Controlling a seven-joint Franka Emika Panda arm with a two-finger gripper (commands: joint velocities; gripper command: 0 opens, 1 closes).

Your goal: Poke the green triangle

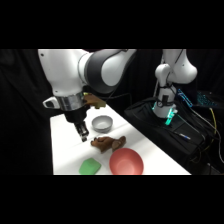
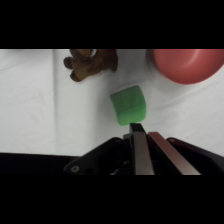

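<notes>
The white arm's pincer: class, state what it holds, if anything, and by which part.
Nothing is held. The pincer hangs shut and empty above the white table, apart from the small flat bright-green triangle block.

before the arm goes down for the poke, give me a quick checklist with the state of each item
1. Target in sight: the green triangle lies flat on the table, unobstructed. ok
2. End effector closed for poking: the fingers sit together in the wrist view. ok
3. Aim: in the wrist view the fingertips point at the triangle's near edge. ok
4. Contact: side view shows the end effector above the table, short of the triangle. not ok yet
5. Neighbours clear: the red bowl and the brown toy sit beside the triangle, with gaps. ok
6. Exact height above the table: cannot tell
</notes>
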